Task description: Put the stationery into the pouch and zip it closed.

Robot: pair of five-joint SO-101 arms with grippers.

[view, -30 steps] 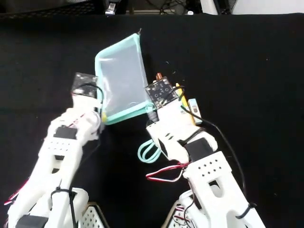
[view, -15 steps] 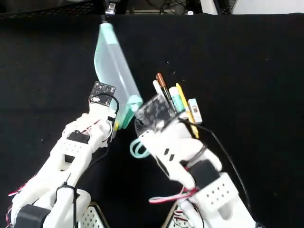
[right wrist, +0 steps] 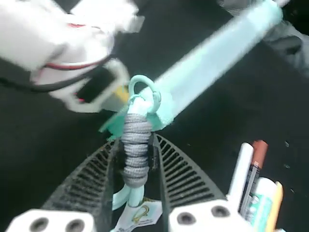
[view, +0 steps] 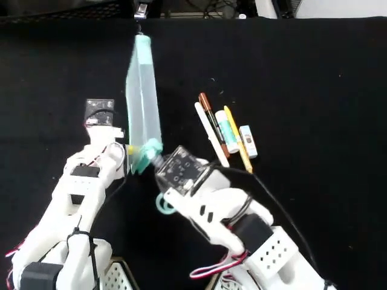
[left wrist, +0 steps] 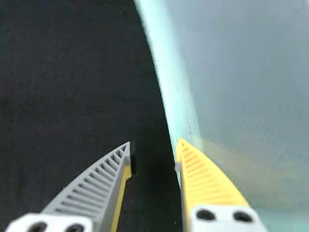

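Caught at pouch prep, nothing packed yet. Saw the pouch [view: 142, 103] standing on its long edge on the table [view: 314, 90], almost edge-on from above, running from near the far table edge to the two arms. Found the right gripper [right wrist: 136, 140] clamped tight on the grey cord [right wrist: 136, 125] at the pouch's near corner (probably the zip pull, not certain). Found the left gripper [left wrist: 153, 144] gaping, black table surface showing in the gap, the pouch's teal border lying against the outside of one jaw, nothing held. Spotted the stationery [view: 225, 133] in a tight row on the table near the pouch, on the right arm's side, all of it outside.

Judged the step as posing or opening the pouch; loading and zipping not started. Reckoned on needing the left jaws closed on the border next, to anchor it against any tug on the cord, then the mouth laid open toward the pens.

Couldn't tell zip open or shut: couldn't pick out the slider in either wrist view, and lost that corner under the grippers from above. Couldn't identify every item in the row beyond pens, a pencil and a small block.
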